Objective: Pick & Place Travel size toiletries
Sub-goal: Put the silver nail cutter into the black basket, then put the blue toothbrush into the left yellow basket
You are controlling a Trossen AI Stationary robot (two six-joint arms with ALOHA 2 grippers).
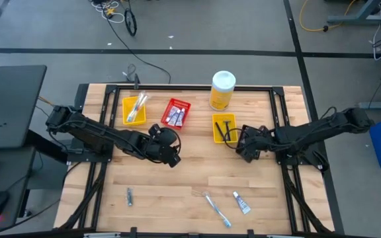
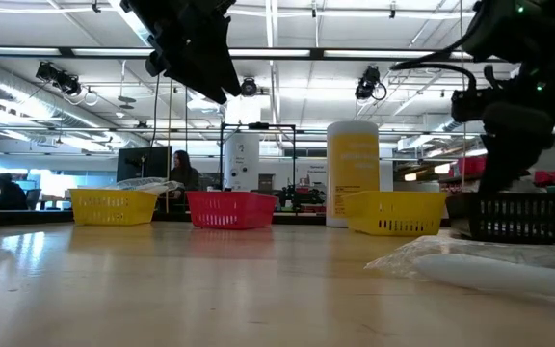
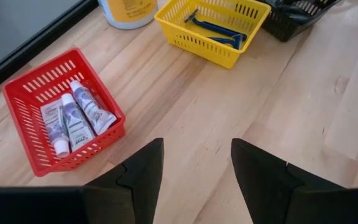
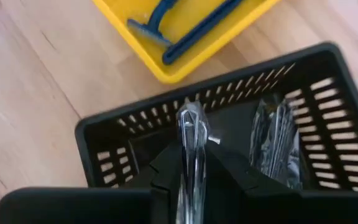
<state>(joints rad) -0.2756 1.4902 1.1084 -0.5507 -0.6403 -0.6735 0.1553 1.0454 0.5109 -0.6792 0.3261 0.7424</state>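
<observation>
the right tool (image 4: 194, 180) hung over the black bin (image 4: 328, 124), pinching a clear-wrapped packet (image 4: 191, 143) upright, likely to drop it beside another there. the left tool (image 3: 194, 168) waited wide and empty near the red bin (image 3: 27, 99) of tubes (image 3: 79, 115).

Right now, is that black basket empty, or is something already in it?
Not empty. The right wrist view shows a shiny wrapped packet lying in the black basket, and the right arm's fingers hold another packet above it.
</observation>
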